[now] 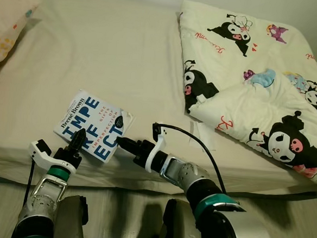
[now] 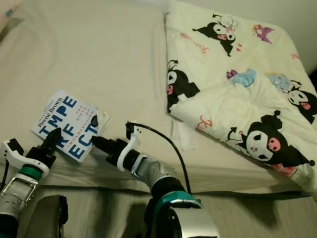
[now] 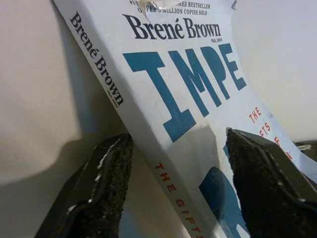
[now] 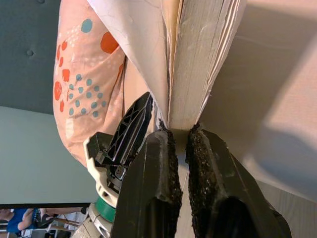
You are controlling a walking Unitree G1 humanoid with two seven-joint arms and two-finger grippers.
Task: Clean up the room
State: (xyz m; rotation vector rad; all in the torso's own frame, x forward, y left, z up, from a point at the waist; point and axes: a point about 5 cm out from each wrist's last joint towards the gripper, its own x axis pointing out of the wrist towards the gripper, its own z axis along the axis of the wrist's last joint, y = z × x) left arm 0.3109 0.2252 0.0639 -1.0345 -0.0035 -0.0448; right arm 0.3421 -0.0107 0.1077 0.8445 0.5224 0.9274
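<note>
While the Brené Brown paperback (image 1: 92,126) lies near the front edge of the bed (image 1: 108,66), the left gripper (image 1: 78,139) straddles its near corner with fingers spread, one on either side of the spine. The right gripper (image 1: 120,142) seems pinched shut on the book's page edge at the opposite corner. Farther back, a cartoon-print quilt (image 1: 254,76) lies folded right and a spotted pillow (image 1: 4,32) left.
</note>
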